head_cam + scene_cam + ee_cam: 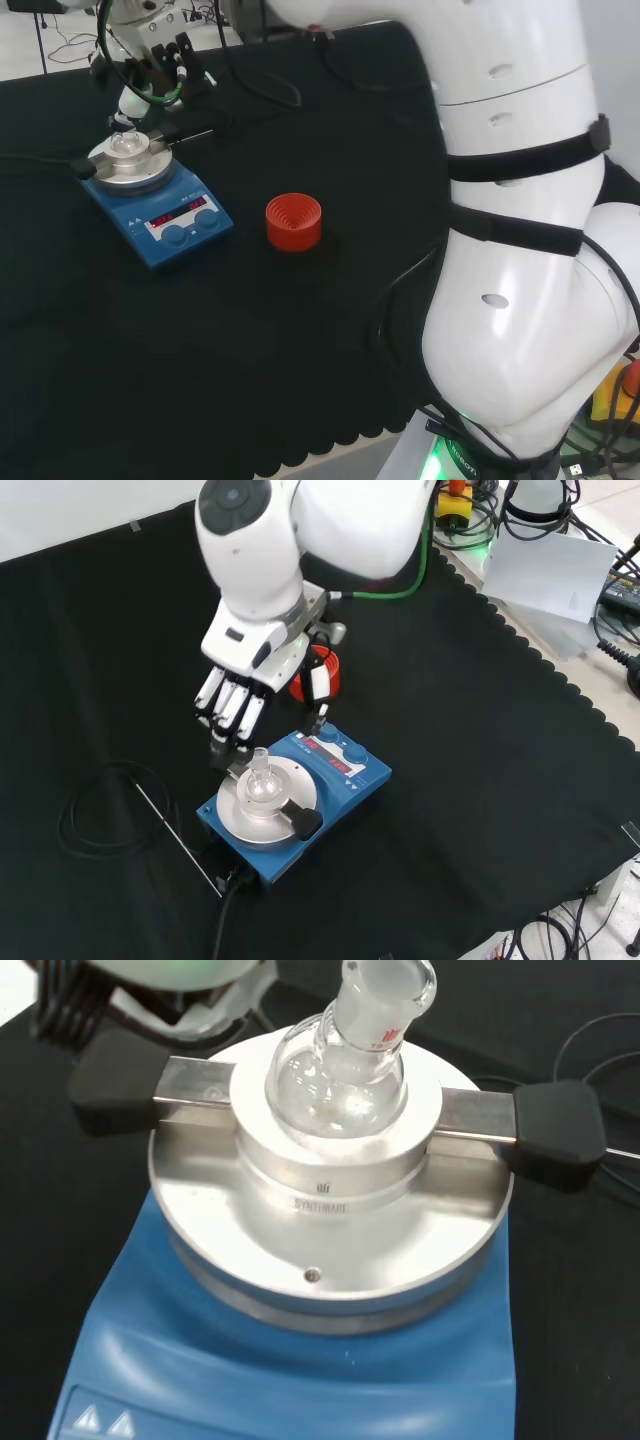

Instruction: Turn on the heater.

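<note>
On the black cloth we see the blue heater carrying a clear flask; our hand hovers just above the heater, fingers straight, holding nothing.

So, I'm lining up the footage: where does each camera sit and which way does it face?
Head view: behind and above the arm's base, looking over white arm links at the blue hotplate heater.
Front view: opposite, looking down on the cloth; the black and white hand hangs over the heater.
Wrist view: at the wrist, close on the clear glass flask.
Head and front share the red ribbed ring.
</note>
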`<act>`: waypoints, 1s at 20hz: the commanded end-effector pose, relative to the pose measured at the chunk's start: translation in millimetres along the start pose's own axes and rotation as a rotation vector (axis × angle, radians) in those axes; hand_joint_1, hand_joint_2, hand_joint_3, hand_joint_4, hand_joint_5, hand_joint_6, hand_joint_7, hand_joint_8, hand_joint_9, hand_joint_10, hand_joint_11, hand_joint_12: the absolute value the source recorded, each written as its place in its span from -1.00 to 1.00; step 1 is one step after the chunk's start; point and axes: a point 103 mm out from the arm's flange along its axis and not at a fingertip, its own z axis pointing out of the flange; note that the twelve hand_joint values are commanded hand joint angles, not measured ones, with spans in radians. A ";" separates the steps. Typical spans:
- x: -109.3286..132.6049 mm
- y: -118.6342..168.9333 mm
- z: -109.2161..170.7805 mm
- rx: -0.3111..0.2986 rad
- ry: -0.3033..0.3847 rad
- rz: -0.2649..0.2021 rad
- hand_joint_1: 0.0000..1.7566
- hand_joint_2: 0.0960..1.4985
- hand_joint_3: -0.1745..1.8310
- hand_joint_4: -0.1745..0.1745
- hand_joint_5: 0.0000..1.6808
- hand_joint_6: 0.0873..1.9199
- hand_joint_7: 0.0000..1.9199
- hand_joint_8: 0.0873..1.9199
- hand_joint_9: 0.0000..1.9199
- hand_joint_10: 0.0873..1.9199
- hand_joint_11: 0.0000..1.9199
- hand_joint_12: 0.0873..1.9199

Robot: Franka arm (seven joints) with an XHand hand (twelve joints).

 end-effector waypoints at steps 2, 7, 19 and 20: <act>6.2 -71.5 -18.6 -0.041 0.011 0.089 -0.07 -0.26 -0.35 -0.06 -0.46 -0.55 -0.82 -0.42 -0.49 -0.40 -0.84 0.42; 6.6 -119.3 -12.8 -0.031 0.037 0.135 -0.08 -0.24 -0.35 -0.07 -0.46 -0.57 -0.81 -0.41 -0.49 -0.40 -0.84 0.42; 28.9 -214.4 16.5 0.029 0.075 0.204 0.00 -0.18 -0.24 -0.13 -0.41 -0.63 -0.41 -0.33 -0.20 -0.45 -0.65 0.36; 32.0 -218.4 19.9 0.040 0.077 0.205 0.02 -0.18 -0.23 -0.14 -0.40 -0.62 -0.32 -0.31 -0.13 -0.44 -0.59 0.35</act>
